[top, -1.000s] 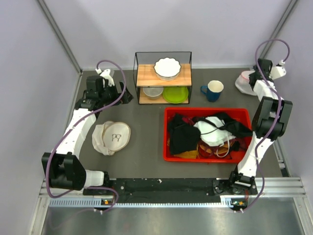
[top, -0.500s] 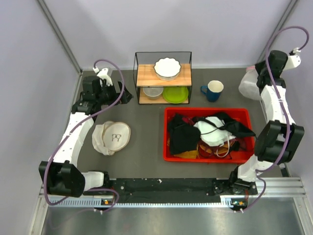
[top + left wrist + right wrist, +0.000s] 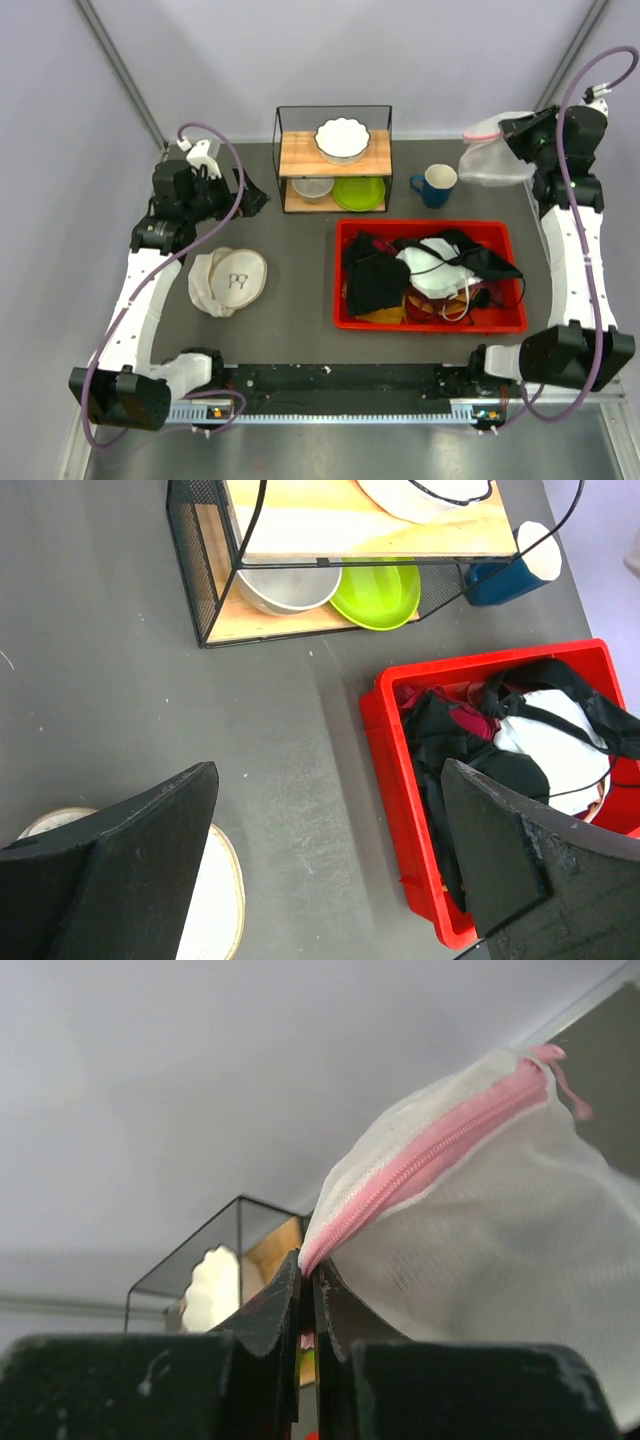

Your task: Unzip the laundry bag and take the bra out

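While the right gripper [image 3: 306,1290] is pinching the laundry bag [image 3: 490,162] by its pink zipper band [image 3: 420,1155], holding it aloft far right, the left gripper [image 3: 325,860] is hanging wide open; zipper looking shut, bra unseen, both steps remaining.

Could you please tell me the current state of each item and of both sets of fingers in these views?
Laundry bag: held in the air by its pink zipper band, zip closed where visible.
Right fingers: shut on the laundry bag.
Left fingers: open, empty.
Red bin: full of clothes.
Mug: upright.
Cream padded piece: lying flat.
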Available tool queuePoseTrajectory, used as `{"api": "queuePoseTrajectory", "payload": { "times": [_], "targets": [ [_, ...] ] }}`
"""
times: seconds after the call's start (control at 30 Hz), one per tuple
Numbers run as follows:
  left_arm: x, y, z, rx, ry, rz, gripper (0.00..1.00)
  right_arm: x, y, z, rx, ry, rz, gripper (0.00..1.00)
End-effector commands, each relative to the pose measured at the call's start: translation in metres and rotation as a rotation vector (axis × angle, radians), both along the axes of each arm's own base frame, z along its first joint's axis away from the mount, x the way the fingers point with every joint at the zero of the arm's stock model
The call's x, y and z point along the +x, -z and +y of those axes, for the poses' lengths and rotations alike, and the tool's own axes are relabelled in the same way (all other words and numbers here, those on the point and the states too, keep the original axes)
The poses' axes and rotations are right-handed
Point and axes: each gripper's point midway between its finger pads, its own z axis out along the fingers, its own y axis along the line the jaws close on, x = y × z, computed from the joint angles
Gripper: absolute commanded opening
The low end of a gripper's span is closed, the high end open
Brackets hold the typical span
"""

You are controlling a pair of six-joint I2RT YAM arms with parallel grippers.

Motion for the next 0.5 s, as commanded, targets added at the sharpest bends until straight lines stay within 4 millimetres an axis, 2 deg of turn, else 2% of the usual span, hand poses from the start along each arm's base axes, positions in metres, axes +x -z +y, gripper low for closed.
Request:
{"api": "queuePoseTrajectory", "payload": {
  "times": [0.0,0.1,0.2,0.23,0.3,0.33,0.4,0.47],
  "targets": [
    [-0.005,-0.028,-0.009,-0.050,0.032,-0.041,0.99,-0.040,-0.060,0.040,-0.038,-0.183,-0.131,0.00],
    [-0.010,-0.031,-0.024,-0.129,0.100,-0.015,0.99,-0.056,-0.070,0.055,-0.051,-0.267,-0.151,0.00],
    [-0.011,-0.032,-0.030,-0.167,0.127,-0.013,0.99,-0.070,-0.075,0.073,-0.050,-0.378,-0.168,0.00],
    [-0.011,-0.033,-0.031,-0.164,0.138,-0.021,0.99,-0.077,-0.077,0.087,-0.048,-0.462,-0.177,0.00],
    [-0.014,-0.036,-0.037,-0.167,0.191,-0.031,0.99,-0.086,-0.084,0.100,-0.058,-0.543,-0.217,0.00],
    [-0.015,-0.040,-0.040,-0.174,0.208,-0.036,0.99,-0.096,-0.085,0.115,-0.054,-0.630,-0.232,0.00],
    [-0.019,-0.045,-0.044,-0.190,0.247,-0.046,0.99,-0.108,-0.086,0.129,-0.061,-0.709,-0.249,0.00],
    [-0.021,-0.053,-0.046,-0.195,0.257,-0.068,0.99,-0.124,-0.083,0.154,-0.079,-0.838,-0.263,0.00]
  ]
}}
